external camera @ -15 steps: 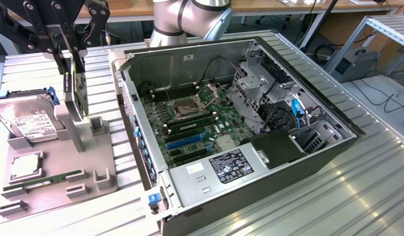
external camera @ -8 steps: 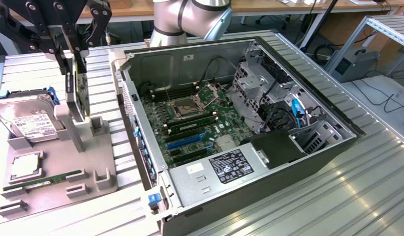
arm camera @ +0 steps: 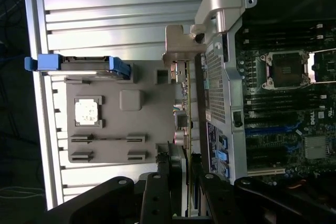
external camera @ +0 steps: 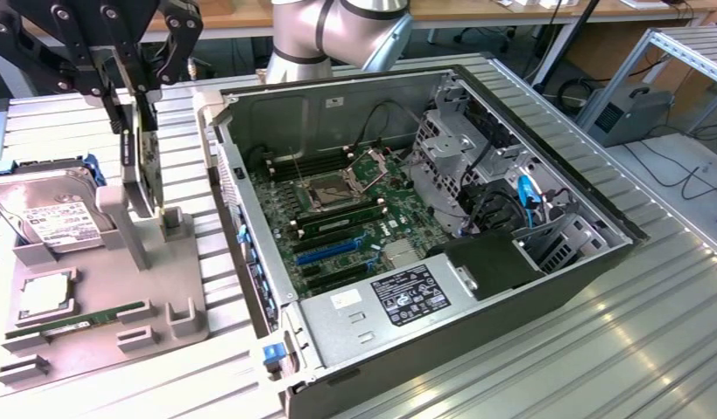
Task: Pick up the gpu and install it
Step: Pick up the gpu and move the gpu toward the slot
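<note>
Claw (external camera: 142,109) about half-closed, pinching the gpu (external camera: 151,168) across its upper edge | gpu held upright in the air above grey holder tray (external camera: 160,292), near hard drive (external camera: 55,214), just beside open computer case (external camera: 568,262) | handling, my read: light, stiff, fragile board, so grip the rigid edge and keep off the connector.

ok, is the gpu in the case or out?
Out. The gpu hangs above the gray holder beside the open case, the gripper jaws closed on it; the blue motherboard slot is empty.
</note>
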{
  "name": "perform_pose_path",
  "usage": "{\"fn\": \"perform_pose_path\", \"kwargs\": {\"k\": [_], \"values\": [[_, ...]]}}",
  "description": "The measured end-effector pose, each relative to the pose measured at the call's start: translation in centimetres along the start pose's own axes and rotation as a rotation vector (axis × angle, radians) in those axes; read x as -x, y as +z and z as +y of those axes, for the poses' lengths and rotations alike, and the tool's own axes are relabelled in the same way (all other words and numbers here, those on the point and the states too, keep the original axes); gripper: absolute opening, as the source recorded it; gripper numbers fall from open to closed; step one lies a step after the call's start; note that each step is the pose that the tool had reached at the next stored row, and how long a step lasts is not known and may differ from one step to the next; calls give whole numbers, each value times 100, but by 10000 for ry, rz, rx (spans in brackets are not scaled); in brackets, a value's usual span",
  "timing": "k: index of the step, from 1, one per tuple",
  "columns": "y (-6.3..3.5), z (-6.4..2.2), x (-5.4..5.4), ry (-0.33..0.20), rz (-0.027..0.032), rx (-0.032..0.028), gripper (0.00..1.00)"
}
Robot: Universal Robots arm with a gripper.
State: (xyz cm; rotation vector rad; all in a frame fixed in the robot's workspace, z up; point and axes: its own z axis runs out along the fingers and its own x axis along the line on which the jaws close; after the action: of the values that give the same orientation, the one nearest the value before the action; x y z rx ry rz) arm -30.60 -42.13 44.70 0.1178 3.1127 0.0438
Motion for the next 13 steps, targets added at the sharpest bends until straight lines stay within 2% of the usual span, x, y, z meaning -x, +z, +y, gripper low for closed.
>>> {"fn": "perform_pose_path", "kwargs": {"k": [13], "values": [[3,1,82,-1,0,-14,27]]}}
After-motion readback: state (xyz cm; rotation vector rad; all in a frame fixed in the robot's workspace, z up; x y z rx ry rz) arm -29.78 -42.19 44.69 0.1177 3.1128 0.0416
